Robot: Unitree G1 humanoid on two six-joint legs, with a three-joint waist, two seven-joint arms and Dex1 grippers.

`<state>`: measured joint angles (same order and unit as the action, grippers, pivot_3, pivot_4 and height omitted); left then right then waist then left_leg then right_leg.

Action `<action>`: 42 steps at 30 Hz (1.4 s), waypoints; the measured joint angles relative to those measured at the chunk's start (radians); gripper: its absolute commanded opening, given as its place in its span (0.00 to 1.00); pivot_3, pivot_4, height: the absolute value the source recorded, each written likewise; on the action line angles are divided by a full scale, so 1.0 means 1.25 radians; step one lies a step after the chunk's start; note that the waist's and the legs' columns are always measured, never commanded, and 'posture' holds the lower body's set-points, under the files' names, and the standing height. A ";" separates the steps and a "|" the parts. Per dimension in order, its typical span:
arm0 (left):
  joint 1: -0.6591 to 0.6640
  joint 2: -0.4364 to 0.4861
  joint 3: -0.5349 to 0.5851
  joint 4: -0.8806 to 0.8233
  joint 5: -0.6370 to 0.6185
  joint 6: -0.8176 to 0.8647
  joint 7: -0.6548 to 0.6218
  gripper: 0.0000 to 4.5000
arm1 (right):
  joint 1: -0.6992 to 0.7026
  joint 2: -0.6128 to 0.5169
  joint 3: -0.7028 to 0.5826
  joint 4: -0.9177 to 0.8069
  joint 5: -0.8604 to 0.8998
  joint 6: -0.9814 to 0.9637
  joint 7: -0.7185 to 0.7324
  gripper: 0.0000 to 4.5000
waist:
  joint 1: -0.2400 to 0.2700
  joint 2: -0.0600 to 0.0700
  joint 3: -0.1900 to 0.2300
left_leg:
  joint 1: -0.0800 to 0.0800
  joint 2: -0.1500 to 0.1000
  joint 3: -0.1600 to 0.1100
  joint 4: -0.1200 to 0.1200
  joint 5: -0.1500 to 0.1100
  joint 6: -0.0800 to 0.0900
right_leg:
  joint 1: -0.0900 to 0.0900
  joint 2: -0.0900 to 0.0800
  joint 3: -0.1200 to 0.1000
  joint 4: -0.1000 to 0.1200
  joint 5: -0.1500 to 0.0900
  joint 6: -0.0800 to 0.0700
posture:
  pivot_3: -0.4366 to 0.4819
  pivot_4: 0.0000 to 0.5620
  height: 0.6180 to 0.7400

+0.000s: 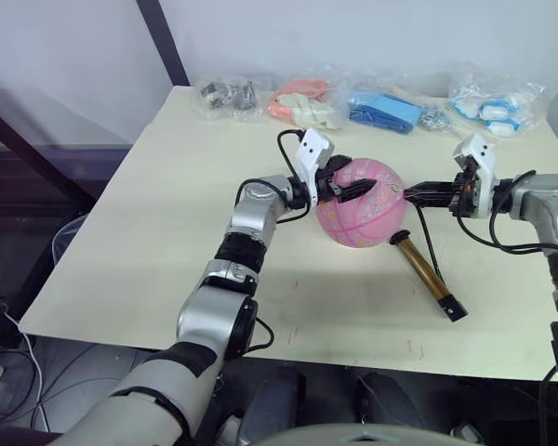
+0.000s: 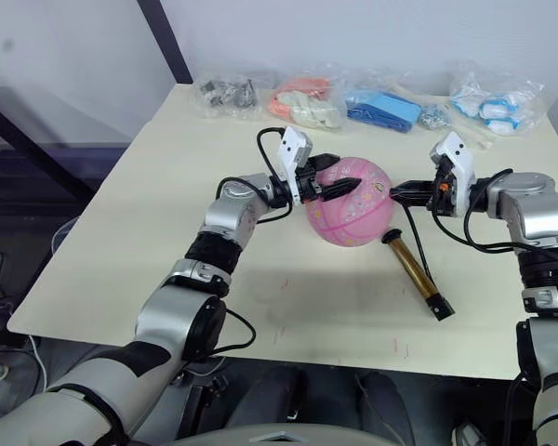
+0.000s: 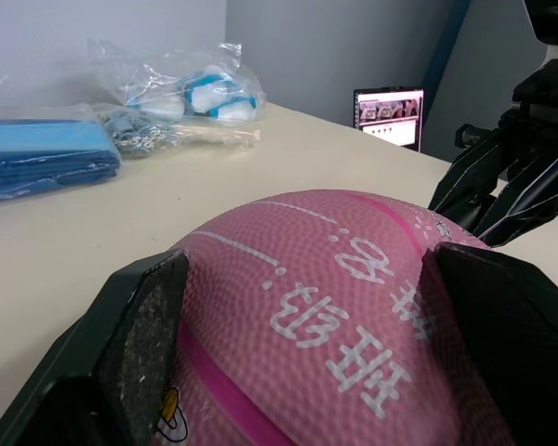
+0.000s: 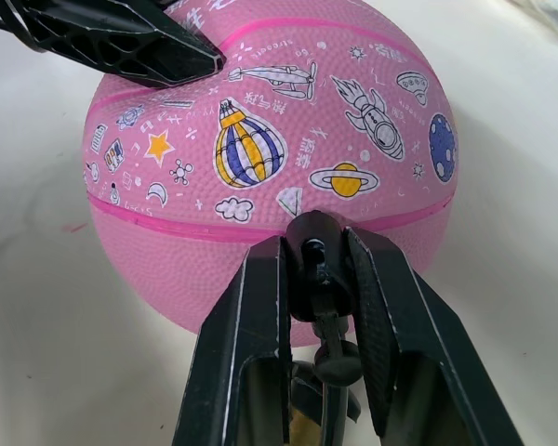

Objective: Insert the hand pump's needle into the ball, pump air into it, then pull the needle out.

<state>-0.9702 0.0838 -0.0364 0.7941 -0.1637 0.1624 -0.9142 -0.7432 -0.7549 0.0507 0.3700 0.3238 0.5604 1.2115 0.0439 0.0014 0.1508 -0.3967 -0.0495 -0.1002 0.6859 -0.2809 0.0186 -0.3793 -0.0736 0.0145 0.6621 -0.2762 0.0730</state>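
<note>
Pale table (image 1: 149, 232). Along its far edge, four clear bags: dark metal parts (image 1: 229, 96), orange-and-cream items (image 1: 302, 102), blue items (image 1: 383, 111), blue-and-white items (image 1: 496, 107). Small lit screen (image 3: 389, 113) beyond table.

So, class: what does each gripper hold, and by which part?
Left gripper clasps the ball across its top; right gripper pinches the needle's black fitting at the ball.

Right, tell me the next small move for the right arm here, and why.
Probably push the right tool gently straight toward the ball. It is shut on the needle fitting, which sits at the ball's seam, and the left tool braces the ball from the other side. The hand pump lies on the table, so pumping looks premature; whether the pin is fully in is hidden.
</note>
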 measured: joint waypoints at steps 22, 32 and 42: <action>-0.021 -0.025 -0.018 0.063 0.002 -0.051 0.000 1.00 | 0.108 -0.053 -0.053 -0.158 0.043 0.069 -0.049 0.08 | 0.007 0.001 -0.002 | -0.001 -0.013 -0.011 -0.001 0.002 0.004 | 0.004 -0.011 -0.004 0.000 -0.004 0.006 | 0.48 0.27 1.00; -0.084 -0.023 -0.035 0.163 0.006 -0.077 -0.012 1.00 | 0.271 0.024 -0.173 -0.459 0.102 0.264 -0.315 0.08 | 0.006 0.001 -0.006 | -0.002 -0.014 -0.012 -0.001 0.002 0.004 | 0.004 -0.011 -0.004 0.000 -0.005 0.007 | 0.48 0.27 1.00; -0.137 -0.030 0.008 0.225 -0.005 -0.026 -0.034 1.00 | 0.309 0.111 -0.212 -0.616 0.125 0.398 -0.484 0.08 | -0.004 0.000 -0.006 | -0.002 -0.014 -0.013 -0.001 0.002 0.005 | 0.004 -0.010 -0.004 0.001 -0.005 0.008 | 0.48 0.27 1.00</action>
<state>-1.1410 0.0466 -0.0260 1.0749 -0.1705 0.1303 -0.9573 -0.3567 -0.6155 -0.2149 -0.4002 0.4803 1.0578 0.6062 0.0385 0.0020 0.1431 -0.3989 -0.0670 -0.1159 0.6841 -0.2778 0.0250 -0.3746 -0.0867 0.0099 0.6629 -0.2823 0.0828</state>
